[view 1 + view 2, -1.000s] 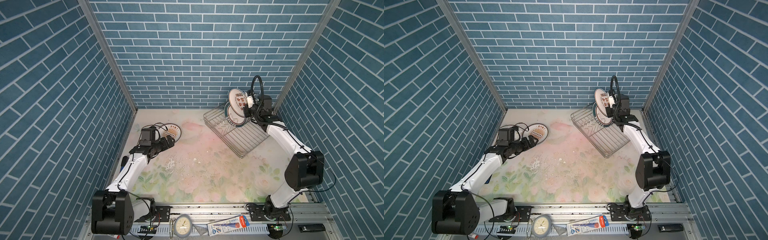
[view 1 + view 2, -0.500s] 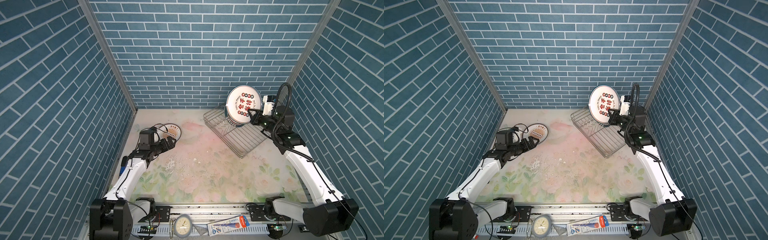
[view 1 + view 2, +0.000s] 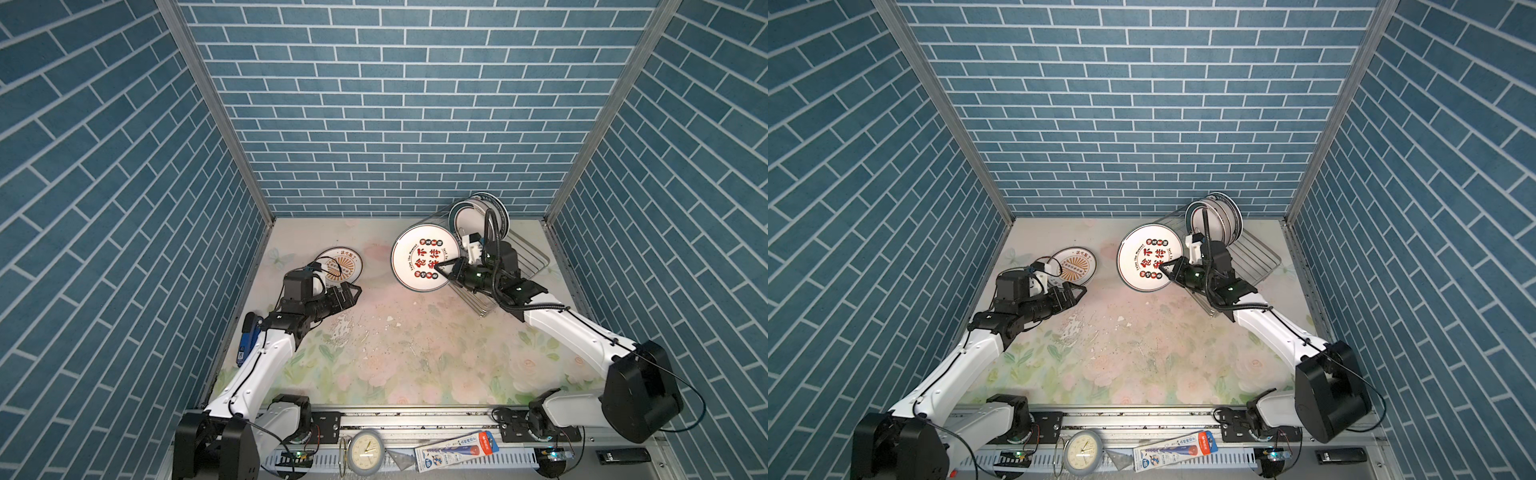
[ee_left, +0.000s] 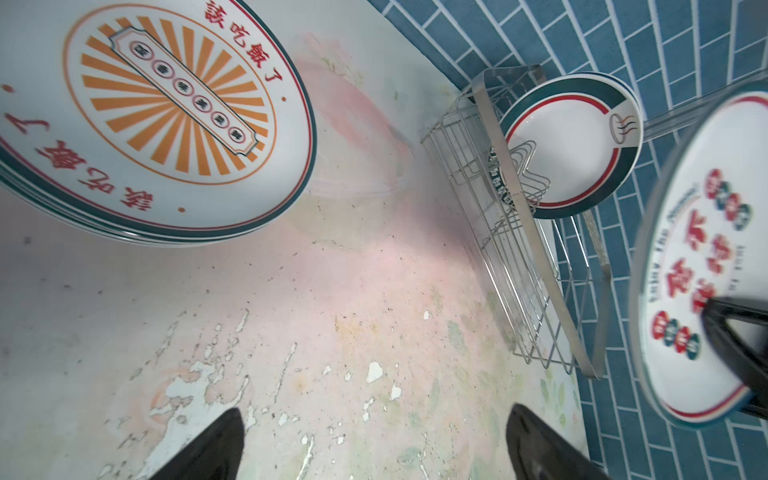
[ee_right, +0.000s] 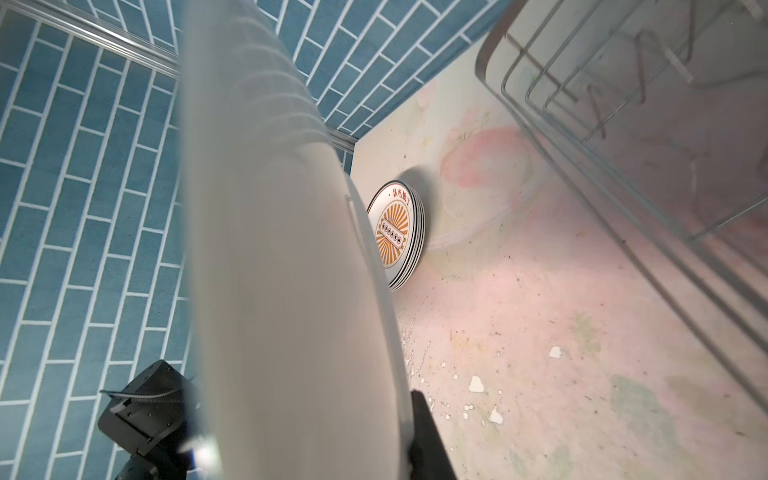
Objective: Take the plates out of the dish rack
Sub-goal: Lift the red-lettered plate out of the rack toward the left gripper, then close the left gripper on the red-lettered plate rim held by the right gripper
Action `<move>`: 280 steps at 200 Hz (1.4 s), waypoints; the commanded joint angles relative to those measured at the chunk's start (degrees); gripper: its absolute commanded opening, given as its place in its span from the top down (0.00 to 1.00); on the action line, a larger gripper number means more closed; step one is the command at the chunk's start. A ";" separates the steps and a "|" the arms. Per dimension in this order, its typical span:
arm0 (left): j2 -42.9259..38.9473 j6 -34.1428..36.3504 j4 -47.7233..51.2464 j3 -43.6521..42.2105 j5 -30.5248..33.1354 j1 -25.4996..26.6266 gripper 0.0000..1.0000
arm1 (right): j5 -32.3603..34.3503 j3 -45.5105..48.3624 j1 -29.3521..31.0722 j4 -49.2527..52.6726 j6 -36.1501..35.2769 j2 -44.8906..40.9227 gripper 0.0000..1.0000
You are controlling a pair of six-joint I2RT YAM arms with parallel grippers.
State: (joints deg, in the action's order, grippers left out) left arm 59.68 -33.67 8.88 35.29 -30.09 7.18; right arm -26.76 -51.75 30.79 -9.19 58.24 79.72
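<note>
Progress partway: stack (image 3: pixel 340 266) lies flat on surface (image 3: pixel 415 353); several plates (image 3: pixel 465 218) stand in rack (image 3: pixel 528 257). Right end effector (image 3: pixel 441 270) pinches one plate (image 3: pixel 419 259) by the rim, aloft beside rack. Left end effector (image 3: pixel 355 291) spread, empty, near stack.

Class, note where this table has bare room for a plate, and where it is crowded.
Free: the middle and front of the table, between plate stack, dish rack and front rail. Crowded: the rack's corner, with standing plates and the right gripper holding a red-lettered plate.
</note>
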 commanded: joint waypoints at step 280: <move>6.47 -9.60 -20.42 -4.50 -9.99 1.96 0.70 | -4.55 -5.18 13.44 -32.41 17.73 23.15 1.00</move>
State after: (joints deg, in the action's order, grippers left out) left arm 66.06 -43.57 -10.11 31.57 -38.48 8.80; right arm -30.02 -53.28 43.81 -37.56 74.76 101.73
